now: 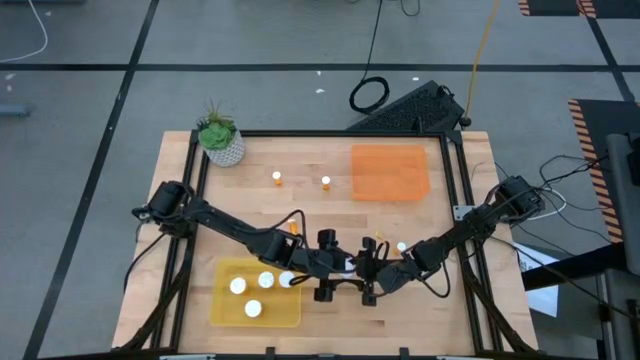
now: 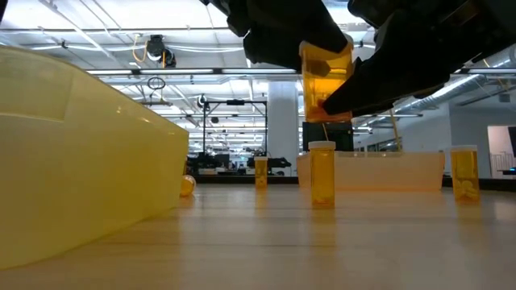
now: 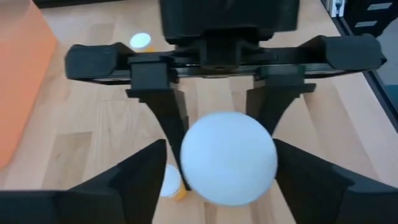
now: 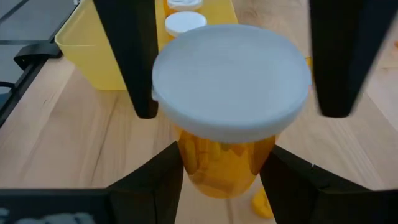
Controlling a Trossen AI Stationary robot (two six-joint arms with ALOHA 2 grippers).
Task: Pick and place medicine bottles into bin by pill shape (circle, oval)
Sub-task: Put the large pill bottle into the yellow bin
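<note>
**A:** High view first?

**B:** The left gripper (image 1: 328, 272) and the right gripper (image 1: 368, 272) meet nose to nose toward 6 o'clock on the table. The yellow tray (image 1: 225, 310) at 7 o'clock holds white-capped bottles (image 1: 253, 308). The orange tray (image 1: 390, 172) lies at 1 o'clock.

**A:** Low view?

**B:** The held bottle (image 2: 326, 80) hangs upright, clear of the wood, with dark gripper parts on both sides. A standing bottle (image 2: 322, 173) is farther back.

**A:** The wrist views?

**B:** In the left wrist view, the white cap fills the middle. In the right wrist view, the right gripper is clamped on the orange body. I cannot tell whether the left gripper grips it.
</note>
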